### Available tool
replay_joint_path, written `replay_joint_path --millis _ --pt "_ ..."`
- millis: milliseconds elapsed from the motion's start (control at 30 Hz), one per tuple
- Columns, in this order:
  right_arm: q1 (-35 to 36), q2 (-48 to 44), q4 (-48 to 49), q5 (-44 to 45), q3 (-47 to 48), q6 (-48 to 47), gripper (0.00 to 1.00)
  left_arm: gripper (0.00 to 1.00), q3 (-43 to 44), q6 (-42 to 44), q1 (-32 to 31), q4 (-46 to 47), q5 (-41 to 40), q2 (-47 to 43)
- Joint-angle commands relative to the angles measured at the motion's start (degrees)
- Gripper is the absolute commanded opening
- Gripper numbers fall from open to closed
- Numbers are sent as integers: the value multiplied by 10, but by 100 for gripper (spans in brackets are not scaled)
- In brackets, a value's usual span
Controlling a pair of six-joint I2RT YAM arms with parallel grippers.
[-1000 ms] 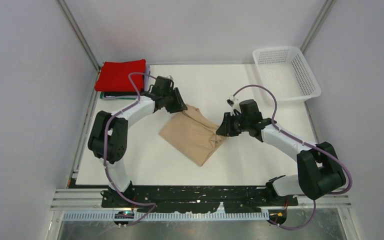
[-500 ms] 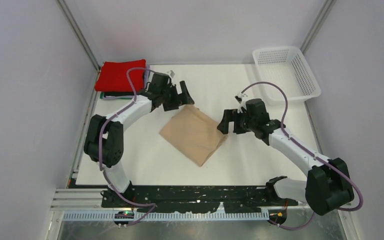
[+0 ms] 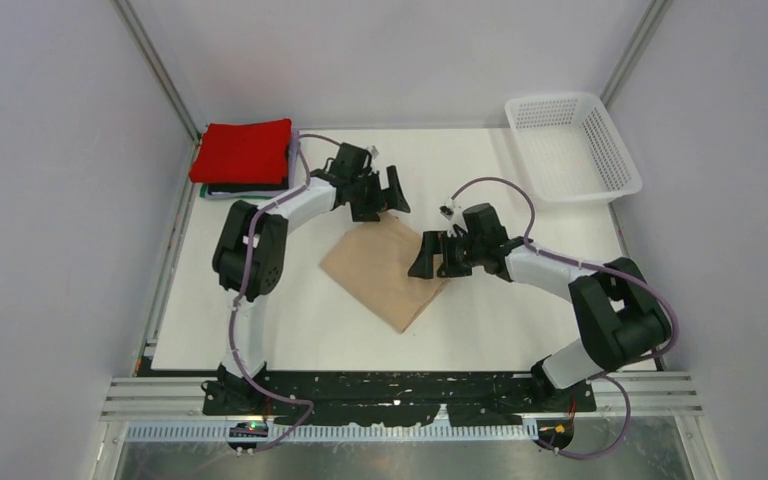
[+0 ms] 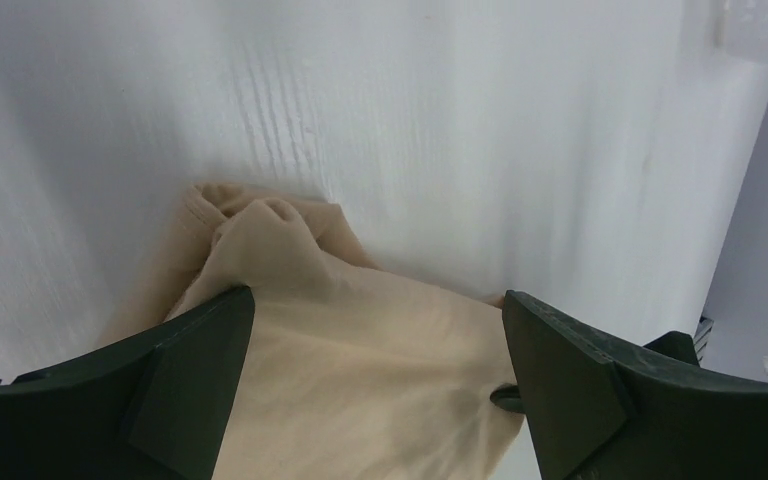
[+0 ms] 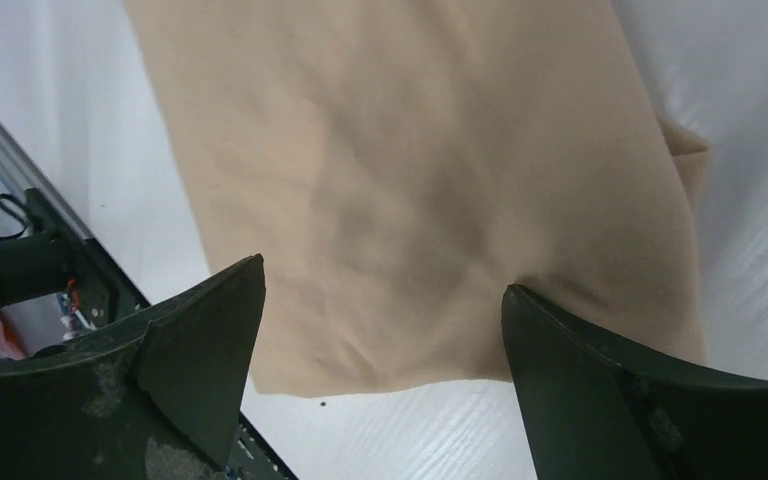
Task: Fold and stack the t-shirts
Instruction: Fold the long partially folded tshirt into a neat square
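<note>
Right wrist: beige t-shirt (image 5: 400,150) flat beneath spread right end effector (image 5: 384,280)

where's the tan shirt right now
Top view: the tan shirt lies folded mid-table, left hand by its far corner, right hand by its right corner.

The red t-shirt (image 3: 245,150) is covering the folded shirts (image 3: 245,187) under it; only thin dark, lavender and green edges are showing, too small to count. The right gripper (image 3: 428,258) is hiding part of the beige t-shirt (image 3: 375,270), and in both wrist views the picture's edge is cutting this shirt off.
</note>
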Motion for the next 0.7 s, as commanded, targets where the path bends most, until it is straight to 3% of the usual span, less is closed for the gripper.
replay_joint_path --millis 0,133,300,433,667 --pt "-8 55 -40 68 51 -12 95 100 52 -17 2 -54 -4 43" --pt "-13 102 -64 94 81 -25 96 100 18 -23 2 -81 -26 26" --pt "-14 108 -96 150 111 -43 95 100 -122 -29 -3 -56 -41 -73" --pt "-14 62 -94 152 114 -64 95 100 -247 -43 -19 -13 -32 -169" --pt "-14 -93 -49 164 71 -55 95 100 -266 -31 -34 -16 -75 -269"
